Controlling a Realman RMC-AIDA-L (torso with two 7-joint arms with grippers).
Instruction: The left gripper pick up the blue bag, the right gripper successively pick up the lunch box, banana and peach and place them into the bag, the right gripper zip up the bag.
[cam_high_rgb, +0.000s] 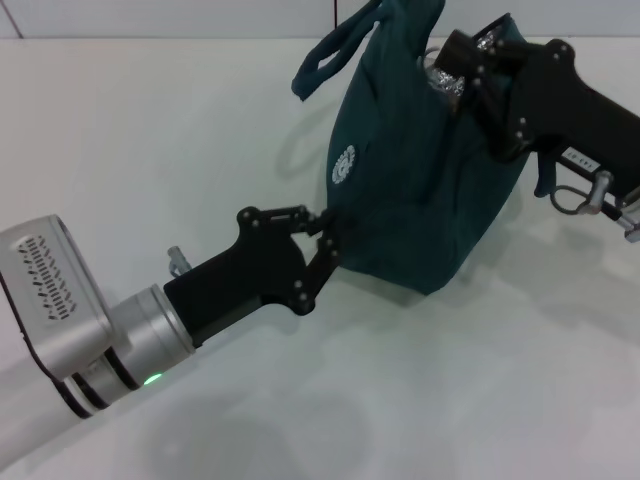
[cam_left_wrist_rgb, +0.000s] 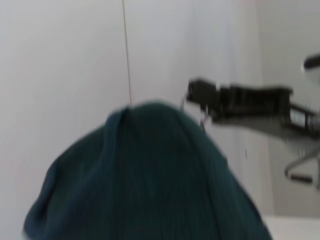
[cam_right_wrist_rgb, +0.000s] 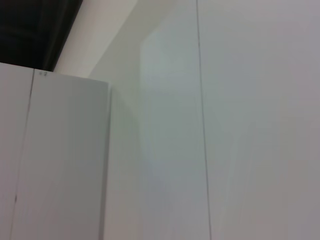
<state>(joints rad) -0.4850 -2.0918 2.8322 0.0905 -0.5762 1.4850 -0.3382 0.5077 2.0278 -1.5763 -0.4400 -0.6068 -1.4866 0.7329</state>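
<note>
The blue bag (cam_high_rgb: 420, 170) hangs tilted above the white table, its two handles (cam_high_rgb: 330, 50) flopping to the left. My left gripper (cam_high_rgb: 328, 232) is opening at the fabric on the bag's lower left side. My right gripper (cam_high_rgb: 455, 62) is at the bag's top opening, where silver lining (cam_high_rgb: 440, 75) shows. In the left wrist view the bag (cam_left_wrist_rgb: 150, 175) fills the lower part, with the right arm (cam_left_wrist_rgb: 240, 102) beyond it. The lunch box, banana and peach are out of view. The right wrist view shows only walls.
The white table (cam_high_rgb: 150, 150) lies under and around the bag. A wall runs along its far edge (cam_high_rgb: 150, 20).
</note>
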